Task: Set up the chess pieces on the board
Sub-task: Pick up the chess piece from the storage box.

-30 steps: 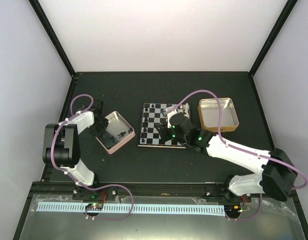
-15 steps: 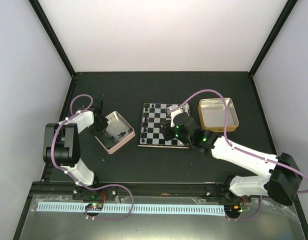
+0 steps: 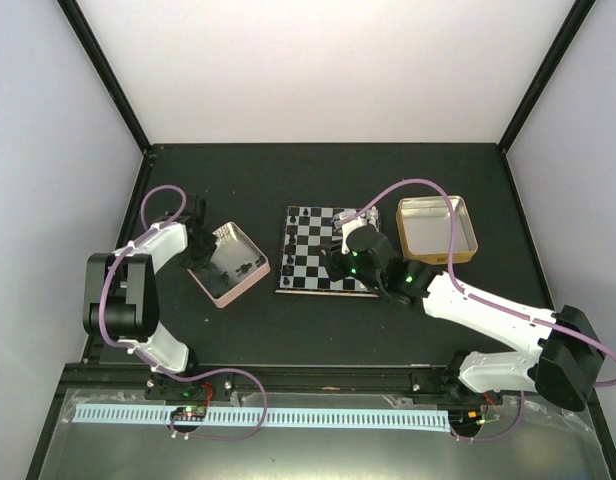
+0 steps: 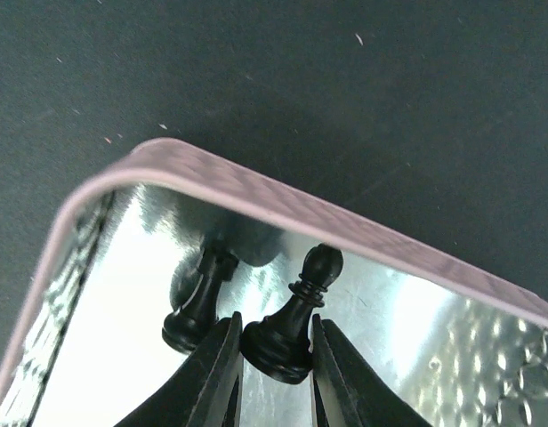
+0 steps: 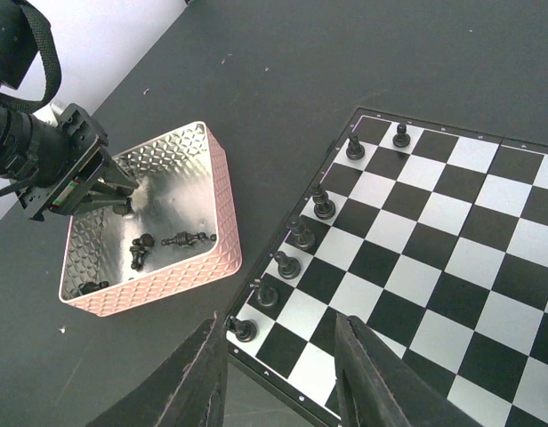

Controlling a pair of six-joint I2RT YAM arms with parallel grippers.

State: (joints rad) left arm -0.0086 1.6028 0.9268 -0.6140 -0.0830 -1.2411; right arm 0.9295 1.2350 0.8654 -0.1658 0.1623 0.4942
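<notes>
Black pawn [image 4: 302, 298] sits inside the pink-rimmed tin [image 4: 256, 187] near one corner. Its long axis is tilted, head toward the tin's wall and base toward the left gripper [image 4: 274, 342], whose fingers are closed against both sides of that base. A second black pawn [image 4: 198, 302] lies just beside it, close to one finger, and other loose pieces [image 5: 187, 238] lie on the tin floor. The board [image 5: 434, 213] lies just beside the tin with a file of black pieces [image 5: 301, 236] along its tin-side edge; the right gripper [image 5: 281, 374] hangs over the board, fingers apart, holding nothing.
</notes>
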